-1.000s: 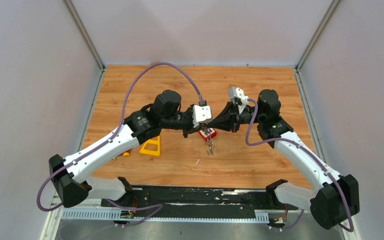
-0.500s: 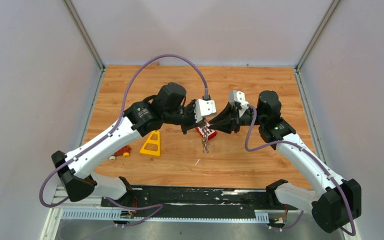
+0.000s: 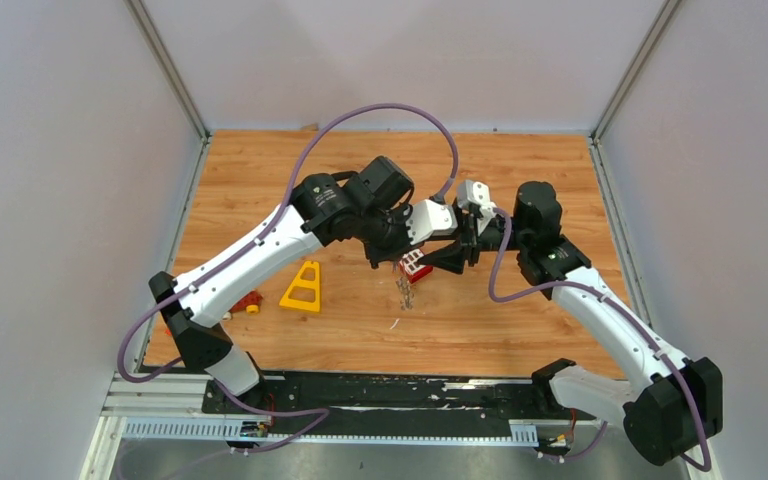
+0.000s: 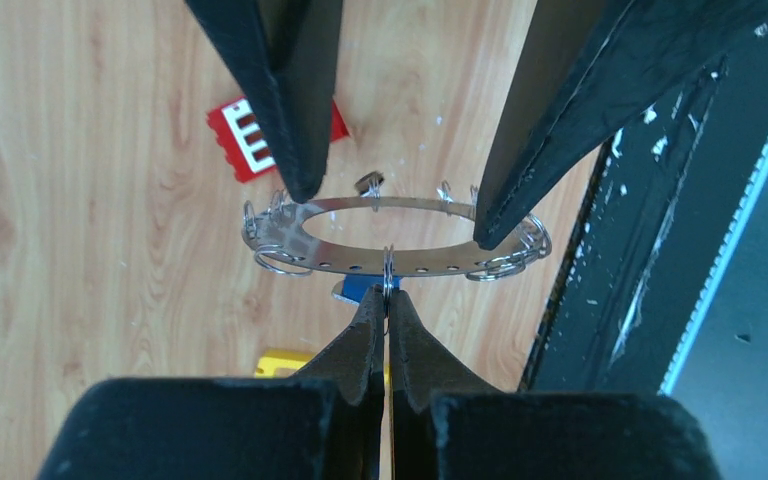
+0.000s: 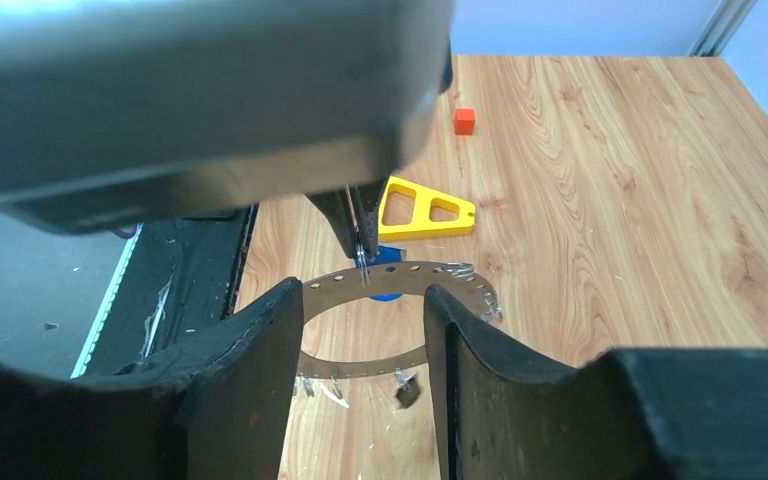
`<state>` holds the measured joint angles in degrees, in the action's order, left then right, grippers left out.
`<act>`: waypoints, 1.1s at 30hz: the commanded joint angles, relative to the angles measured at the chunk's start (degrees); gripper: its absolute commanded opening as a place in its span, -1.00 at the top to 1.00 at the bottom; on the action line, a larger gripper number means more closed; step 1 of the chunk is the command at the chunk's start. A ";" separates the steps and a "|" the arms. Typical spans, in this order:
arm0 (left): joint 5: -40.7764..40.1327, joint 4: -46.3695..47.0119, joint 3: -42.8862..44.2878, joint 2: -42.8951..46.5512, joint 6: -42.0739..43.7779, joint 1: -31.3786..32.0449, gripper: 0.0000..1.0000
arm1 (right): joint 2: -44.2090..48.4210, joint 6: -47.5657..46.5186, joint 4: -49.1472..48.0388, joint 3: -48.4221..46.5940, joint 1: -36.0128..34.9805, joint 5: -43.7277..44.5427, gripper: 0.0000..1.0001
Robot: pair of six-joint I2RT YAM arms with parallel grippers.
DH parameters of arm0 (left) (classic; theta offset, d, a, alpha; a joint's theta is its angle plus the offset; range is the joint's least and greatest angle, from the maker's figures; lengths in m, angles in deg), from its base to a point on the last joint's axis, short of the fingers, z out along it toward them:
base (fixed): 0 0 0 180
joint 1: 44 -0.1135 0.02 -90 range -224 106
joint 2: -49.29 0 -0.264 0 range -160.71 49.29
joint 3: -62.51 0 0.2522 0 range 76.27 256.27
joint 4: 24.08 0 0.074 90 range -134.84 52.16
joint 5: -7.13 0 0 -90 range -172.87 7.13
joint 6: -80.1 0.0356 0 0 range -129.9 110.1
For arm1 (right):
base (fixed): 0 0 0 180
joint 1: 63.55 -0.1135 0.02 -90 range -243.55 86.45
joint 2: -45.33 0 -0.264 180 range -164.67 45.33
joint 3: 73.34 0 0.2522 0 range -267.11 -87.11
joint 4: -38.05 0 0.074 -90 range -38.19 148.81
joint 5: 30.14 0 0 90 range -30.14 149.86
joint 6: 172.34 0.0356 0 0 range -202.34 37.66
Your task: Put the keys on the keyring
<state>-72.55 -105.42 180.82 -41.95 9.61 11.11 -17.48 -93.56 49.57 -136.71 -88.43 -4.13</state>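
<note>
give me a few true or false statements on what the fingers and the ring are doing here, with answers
The left fingers are shut on the keyring's edge. True.
The right fingers are pressed together. False: they stand well apart, by the keyring.
The red block lies loose on the table. True.
The yellow triangular frame hangs from the keyring. False: it lies on the table, apart from it.

Shiny metal keyring (image 4: 440,261), smooth wood-grain table (image 4: 80,220), plastic block (image 4: 240,140).
</note>
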 commanded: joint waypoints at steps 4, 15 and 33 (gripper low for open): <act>5.05 -1.52 3.35 0.47 -2.87 0.30 1.00 | -1.00 4.69 -7.23 0.52 -0.53 -4.35 0.07; 8.44 2.68 1.00 2.79 -3.81 0.28 1.00 | -2.75 7.68 -10.59 1.08 -1.29 -6.89 0.21; 8.75 4.54 -0.72 3.47 -3.54 0.22 1.00 | -3.17 7.44 -10.16 0.57 -2.90 -6.94 0.88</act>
<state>-65.33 -104.32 180.65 -41.01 6.88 11.13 -20.32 -85.56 41.28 -135.66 -90.27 -10.25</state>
